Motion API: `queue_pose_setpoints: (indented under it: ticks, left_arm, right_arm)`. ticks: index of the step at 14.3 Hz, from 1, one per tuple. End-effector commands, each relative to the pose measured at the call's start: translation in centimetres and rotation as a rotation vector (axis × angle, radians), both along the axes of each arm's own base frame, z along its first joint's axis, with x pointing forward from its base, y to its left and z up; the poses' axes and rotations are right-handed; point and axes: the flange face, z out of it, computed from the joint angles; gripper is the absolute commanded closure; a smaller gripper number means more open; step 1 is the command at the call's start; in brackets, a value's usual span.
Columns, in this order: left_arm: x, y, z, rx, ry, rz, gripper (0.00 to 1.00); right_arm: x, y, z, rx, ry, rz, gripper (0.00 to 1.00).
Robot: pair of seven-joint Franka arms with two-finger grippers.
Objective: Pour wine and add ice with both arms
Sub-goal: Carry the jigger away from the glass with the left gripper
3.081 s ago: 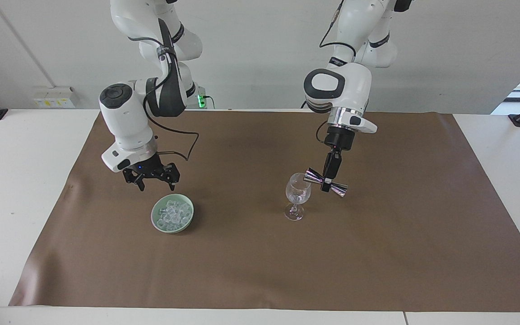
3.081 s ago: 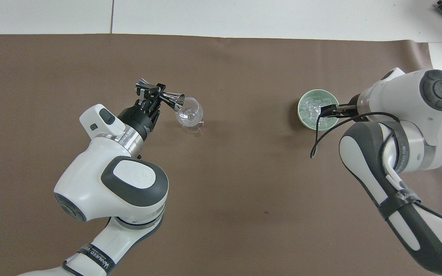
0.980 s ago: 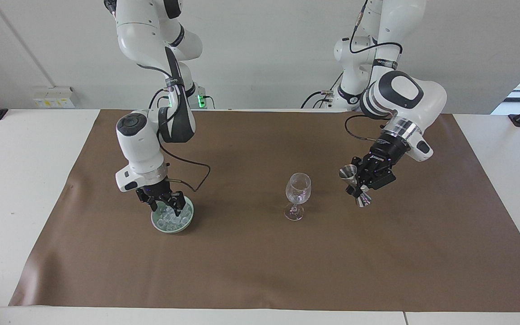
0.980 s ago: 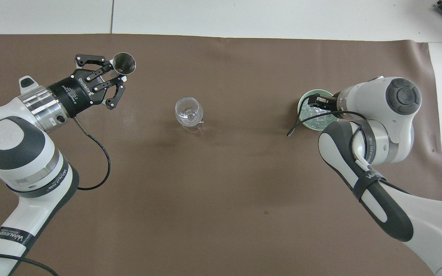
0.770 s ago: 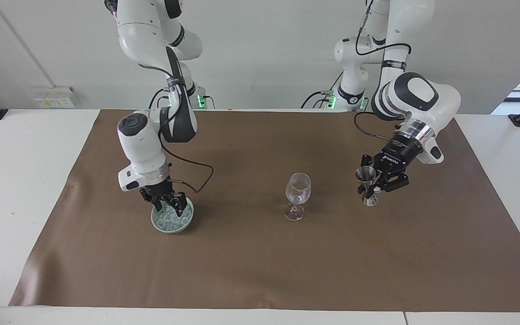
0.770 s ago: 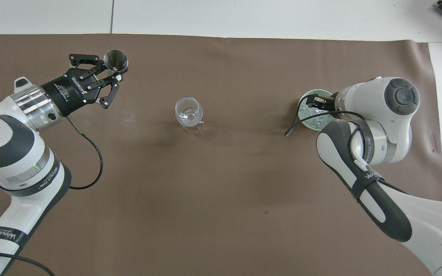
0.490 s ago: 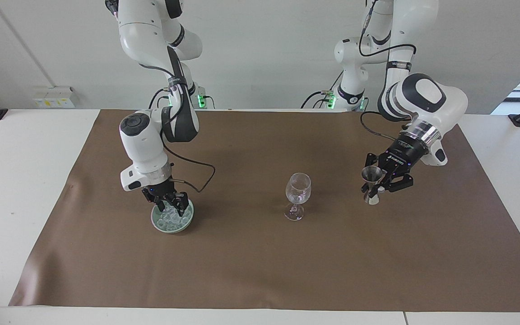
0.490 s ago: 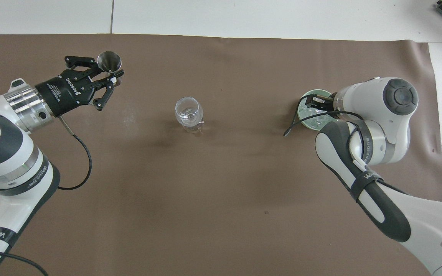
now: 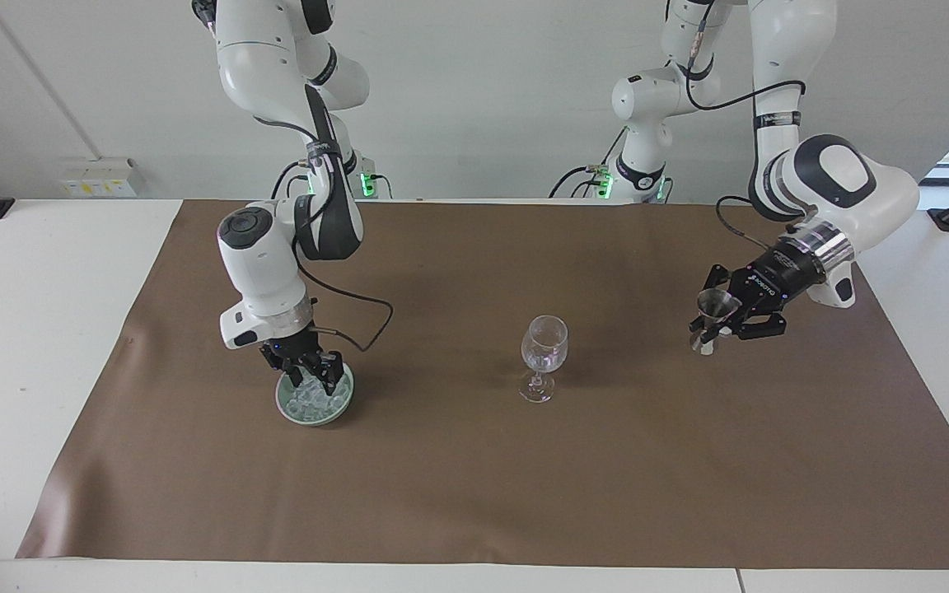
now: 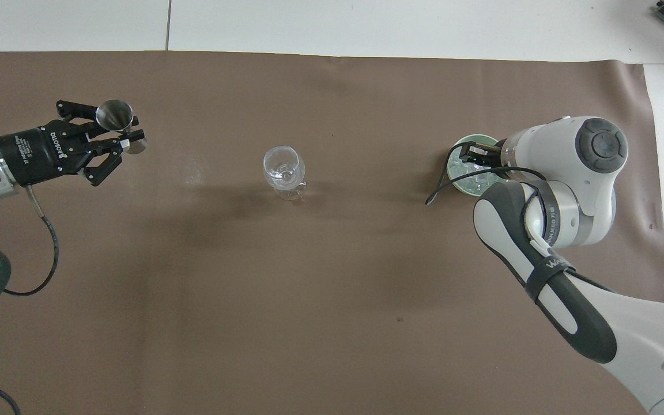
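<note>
Two white arms with rounded, glossy segments reach over a white bench (image 9: 30, 329) covered by a wide, smooth brown mat (image 9: 474, 478). The mat's edge farthest from the robots stops just short of the bench edge, and most of the mat lies bare around the few things on it.

The right arm (image 9: 260, 247) bends steeply down, and its black right hand (image 9: 310, 379) is dipped into a round pale green bowl (image 9: 343, 408) toward the right arm's end of the bench. That hand is partly open; whether it is closing cannot be told.

The left arm (image 9: 837, 189) slants in low toward its own end. Its left hand (image 9: 717, 329) is clamped on the narrow waist of a shiny metal hourglass-shaped measuring cup (image 9: 711, 306), mouth up.

Between bowl and cup, well apart from both, stands a clear stemmed glass (image 9: 544, 346), upright.

Heaped in the bowl is the ice (image 9: 310, 402), small glassy cubes.
</note>
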Motion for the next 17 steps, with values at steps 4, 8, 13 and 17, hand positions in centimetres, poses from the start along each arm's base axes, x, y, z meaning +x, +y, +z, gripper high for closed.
queue_pose_setpoints:
  ticks: [4, 8, 13, 17]
  left_arm:
    - [-0.7, 3.4, -4.0, -0.056, 0.098, -0.008, 1.00]
    - [-1.6, 4.6, -5.7, -0.059, 0.133, 0.023, 1.00]
    - [-2.3, 8.7, -10.0, -0.122, 0.184, 0.067, 1.00]
    - [-2.8, 9.6, -12.4, -0.134, 0.182, 0.063, 1.00]
  right_arm:
    - [0.2, -0.2, -0.3, 0.014, 0.007, -0.029, 0.34]
    - [0.1, -0.2, -0.2, 0.014, 0.011, -0.030, 0.38]
    - [0.0, -0.2, -0.3, 0.013, 0.026, -0.030, 0.45]
    - [-0.1, -0.2, -0.3, 0.013, 0.028, -0.028, 0.50]
